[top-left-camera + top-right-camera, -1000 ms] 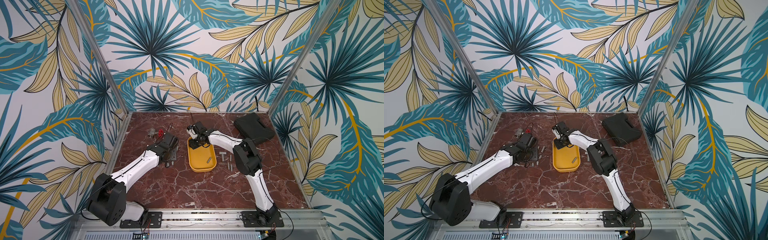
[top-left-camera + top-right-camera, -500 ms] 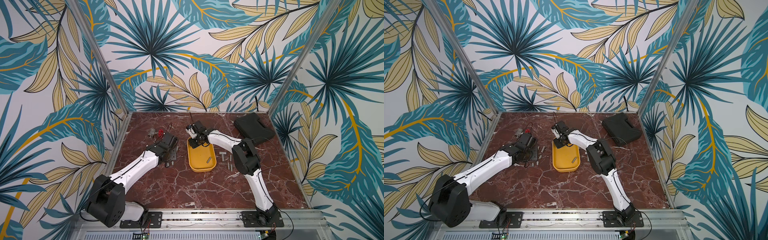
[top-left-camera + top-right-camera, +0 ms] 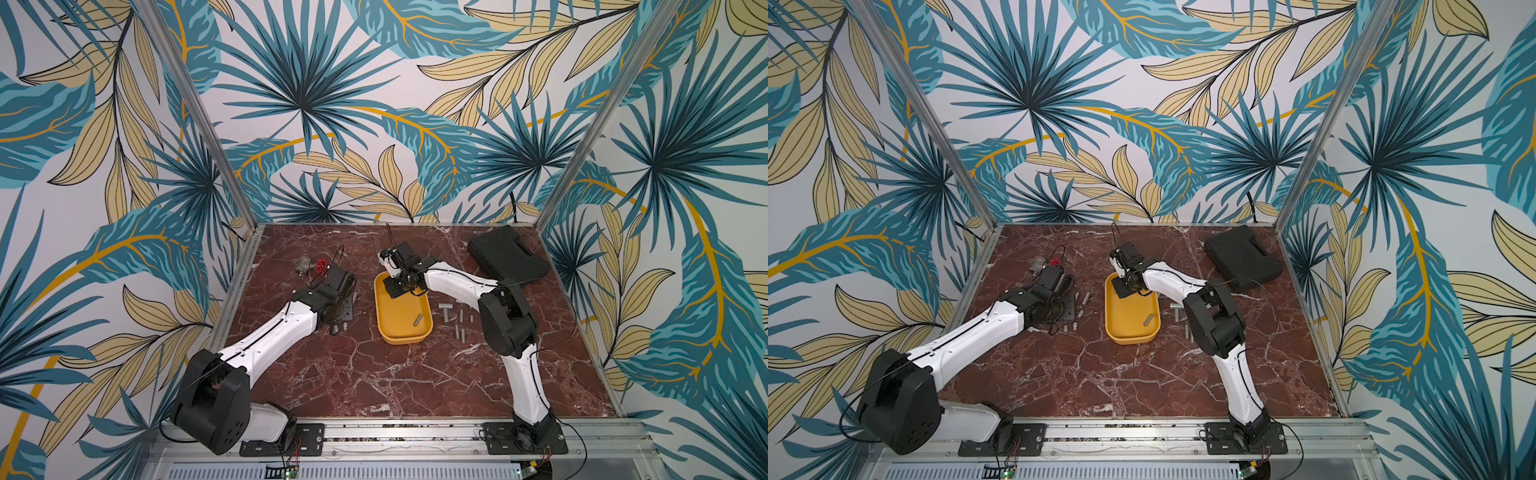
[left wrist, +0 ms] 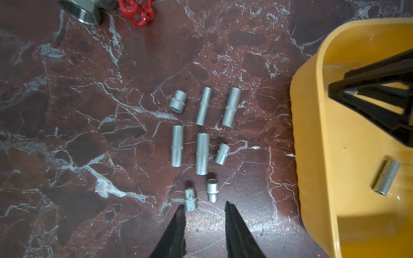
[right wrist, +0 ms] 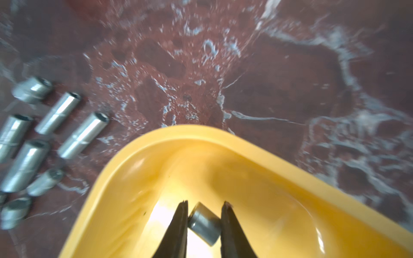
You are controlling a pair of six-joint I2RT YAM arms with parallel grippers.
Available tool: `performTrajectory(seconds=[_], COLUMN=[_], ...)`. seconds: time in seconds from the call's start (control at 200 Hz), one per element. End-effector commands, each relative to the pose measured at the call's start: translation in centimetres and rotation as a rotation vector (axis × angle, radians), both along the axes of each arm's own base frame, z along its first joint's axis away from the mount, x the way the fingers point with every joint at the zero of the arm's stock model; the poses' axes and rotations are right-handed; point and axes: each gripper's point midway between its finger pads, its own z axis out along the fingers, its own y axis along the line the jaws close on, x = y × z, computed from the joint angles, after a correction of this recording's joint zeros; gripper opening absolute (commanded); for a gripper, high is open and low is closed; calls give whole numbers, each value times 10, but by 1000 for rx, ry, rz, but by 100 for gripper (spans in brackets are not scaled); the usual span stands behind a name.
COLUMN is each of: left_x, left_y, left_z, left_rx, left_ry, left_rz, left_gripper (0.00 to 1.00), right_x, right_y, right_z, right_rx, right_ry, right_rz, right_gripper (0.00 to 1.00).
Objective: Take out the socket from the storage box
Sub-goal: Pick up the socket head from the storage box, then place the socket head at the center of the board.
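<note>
Since the right gripper [image 5: 205, 207] is clamped on a short steel socket [image 5: 204, 224] low inside the yellow storage box [image 5: 201, 131], near 1 rounded corner, the hold matters: the piece looks small, rigid, dense and slick, gripped by its curved flanks. Its long axis sits skewed across the jaws, so I judge it could swivel. 1 longer socket [image 3: 417, 319] lies flat and slanted toward the box's other end. The left gripper [image 4: 204, 204] hangs parted and empty above loose sockets [image 4: 202, 154] on the marble table [image 4: 89, 134].
</note>
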Motion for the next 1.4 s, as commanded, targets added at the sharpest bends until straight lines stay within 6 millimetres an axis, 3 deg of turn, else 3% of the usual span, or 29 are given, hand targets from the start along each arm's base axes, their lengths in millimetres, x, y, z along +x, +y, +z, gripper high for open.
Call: performTrajectory(seconds=[0.0,0.11,0.331,0.521,0.781,0.982,1.392], left_x=[-4,-4,0,5,5,5,3], left_y=[5,4,1,-4,-8,-10,-10], left_z=[-7,-8,-6,-9,-14,-17,-21], left_rx=[6,9,4,-6,-14,-20,-22], left_ry=[9,13,7,15,28,37,51], left_rz=[9,3,-8,-22,-34,-37,-36], left_gripper=[34,33,34,34,33,33,34], right_x=[-2,-14,-52,-92,-129,-147,-157], right_y=[-20,-45,-118,-162,-171,-163,-168], right_z=[31,43,49,33,-3,-23,-50], right_rx=[24,31,26,0,19,45,-13], right_ry=[-38,-39,-7,32,149,234,292], right_rz=[-68,-123,-300,-407,-462,-443,-463], right_gripper=[16,16,16,16,16,17,18])
